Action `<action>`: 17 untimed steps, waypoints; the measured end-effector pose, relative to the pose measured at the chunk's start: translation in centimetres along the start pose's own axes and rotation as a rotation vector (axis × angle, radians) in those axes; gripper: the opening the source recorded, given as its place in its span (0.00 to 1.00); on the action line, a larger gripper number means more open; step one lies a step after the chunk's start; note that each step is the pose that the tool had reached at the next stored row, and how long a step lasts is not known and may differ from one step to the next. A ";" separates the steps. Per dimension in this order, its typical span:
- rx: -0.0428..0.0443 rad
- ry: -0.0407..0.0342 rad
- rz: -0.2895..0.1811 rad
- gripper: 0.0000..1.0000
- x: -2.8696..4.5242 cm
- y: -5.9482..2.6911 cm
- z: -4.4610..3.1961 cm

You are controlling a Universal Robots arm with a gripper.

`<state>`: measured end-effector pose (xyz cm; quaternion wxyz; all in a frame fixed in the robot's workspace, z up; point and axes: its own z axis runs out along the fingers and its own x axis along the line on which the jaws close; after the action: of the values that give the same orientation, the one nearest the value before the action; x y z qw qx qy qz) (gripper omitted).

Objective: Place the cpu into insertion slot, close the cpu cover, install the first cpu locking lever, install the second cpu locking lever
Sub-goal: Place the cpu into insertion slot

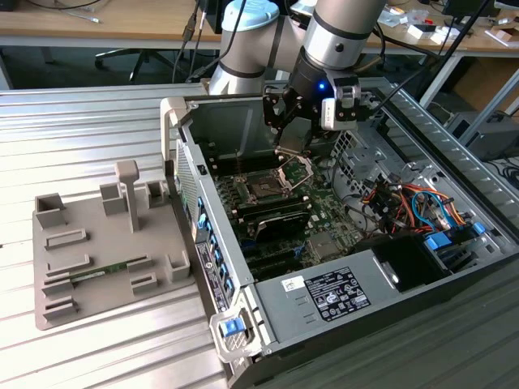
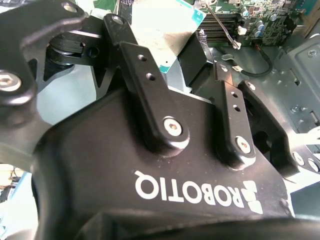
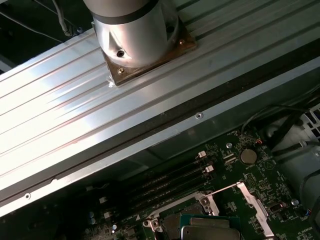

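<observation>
Exterior view puts the gripper (image 1: pixel 290 151) just above frame centre, up-right of the dark silver-rimmed socket (image 1: pixel 263 189) with its cover (image 1: pixel 297 169) tipped up, while the second wrist view adds the fingers clamped on the chip (image 2: pixel 160 30): flat, pale silver top, teal-green edge.

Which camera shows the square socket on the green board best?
The exterior view: the insertion slot lies whole, unblocked. The first wrist view catches part of its rim; the second wrist view faces memory slots.
</observation>
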<state>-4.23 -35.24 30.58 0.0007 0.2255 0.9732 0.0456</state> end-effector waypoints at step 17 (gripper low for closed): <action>-0.0005 -0.0022 0.024 0.54 0.00 0.00 0.04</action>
<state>-4.23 -35.24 30.54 0.0012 0.2372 0.9704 0.0456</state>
